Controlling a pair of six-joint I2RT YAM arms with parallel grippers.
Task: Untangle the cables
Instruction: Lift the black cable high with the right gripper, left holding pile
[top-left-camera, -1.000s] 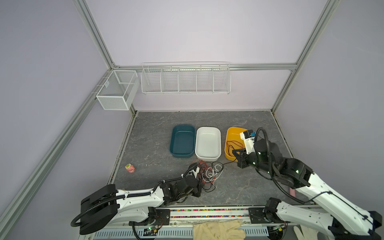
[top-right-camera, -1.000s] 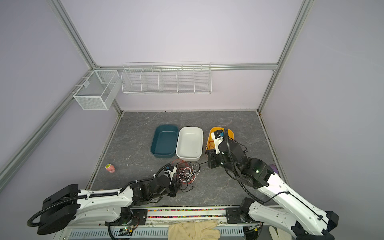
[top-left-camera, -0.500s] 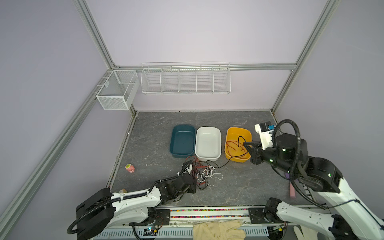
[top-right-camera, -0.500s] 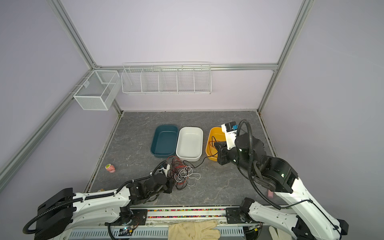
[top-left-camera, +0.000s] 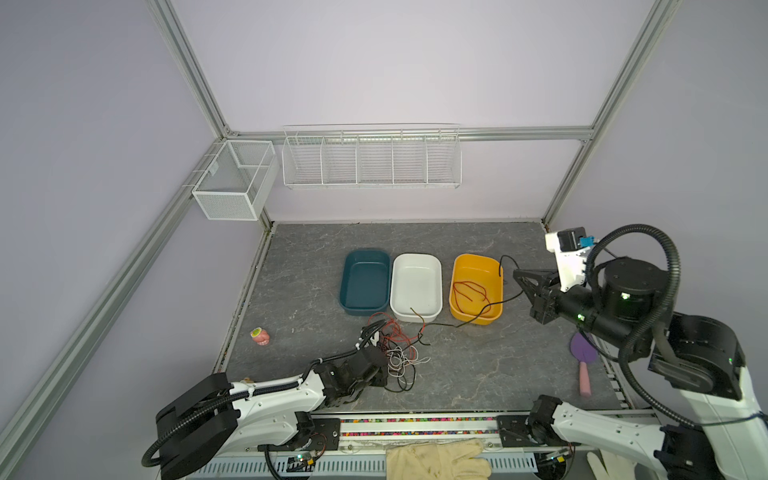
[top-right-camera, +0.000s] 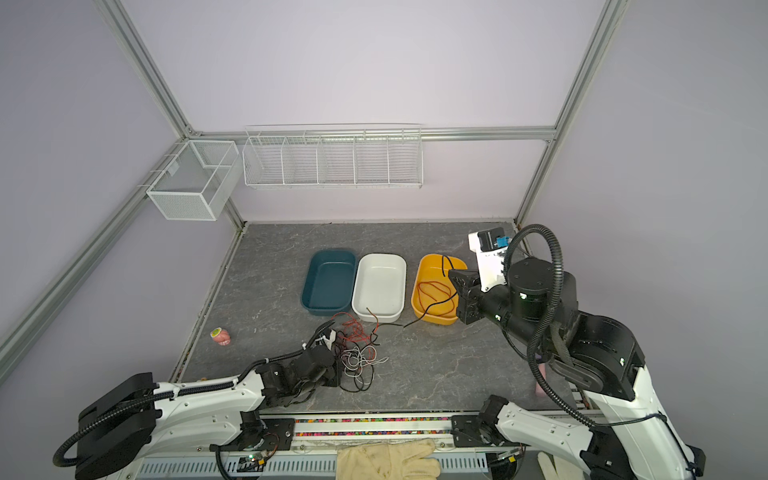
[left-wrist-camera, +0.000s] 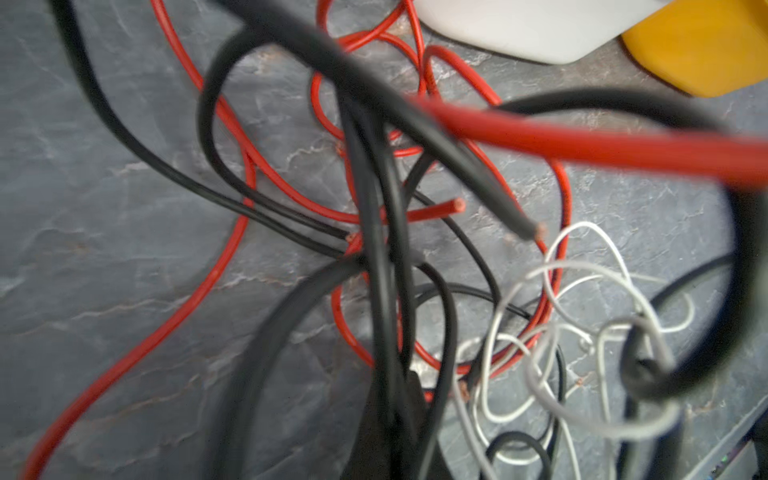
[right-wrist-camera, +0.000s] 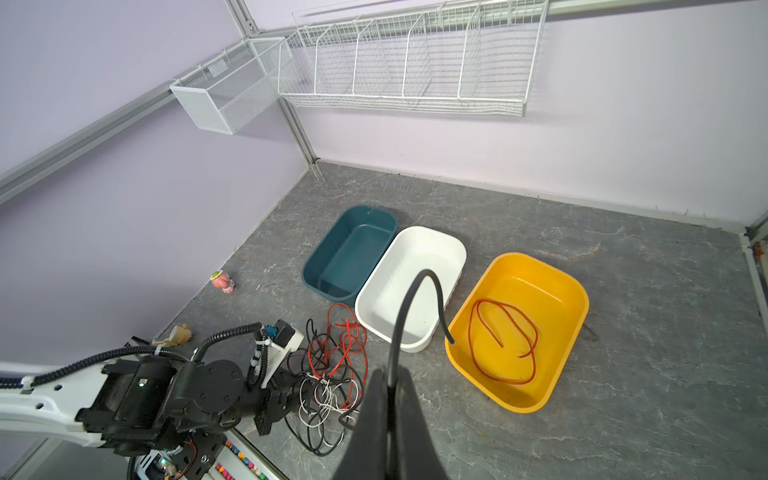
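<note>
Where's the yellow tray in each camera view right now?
In both top views: yellow tray at the row's right end.
Left wrist: only a corner, beyond the tangled cables.
Right wrist: whole tray, red cable coiled inside.
Shared landmark: the white tray right beside it.

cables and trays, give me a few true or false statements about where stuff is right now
1. A red cable lies looped inside the yellow tray. True.
2. The right claw hangs open and empty. False: it is shut on a black cable that arches up from between its fingers.
3. The teal tray holds the white cables. False: that tray is empty, and the white cables sit in the tangle on the table.
4. The left claw is down at the tangle, with black strands running into its tips. True.
</note>
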